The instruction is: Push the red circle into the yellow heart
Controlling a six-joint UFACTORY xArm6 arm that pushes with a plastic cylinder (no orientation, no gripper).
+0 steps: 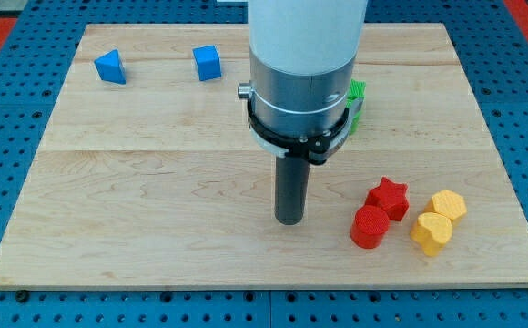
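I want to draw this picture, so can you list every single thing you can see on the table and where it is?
Wooden board: 1, light wood, fills most of the view.
Blue pegboard table: 1, blue, around the board.
Blue blocks: 2, the view's top left, one left of the other.
Green block: 1, the view's top, mostly hidden behind the arm; shape unclear.
Red star block: 1, lower right.
Red circle block: 1, just below the star.
Yellow hexagon-like block: 1, lower right.
Yellow heart block: 1, right of the red circle.
My tip: 1, dark rod, left of the red circle, apart from it.

Red star [390,194], yellow hexagon [449,204], two blue blocks [111,66] [208,62], green block [358,91].
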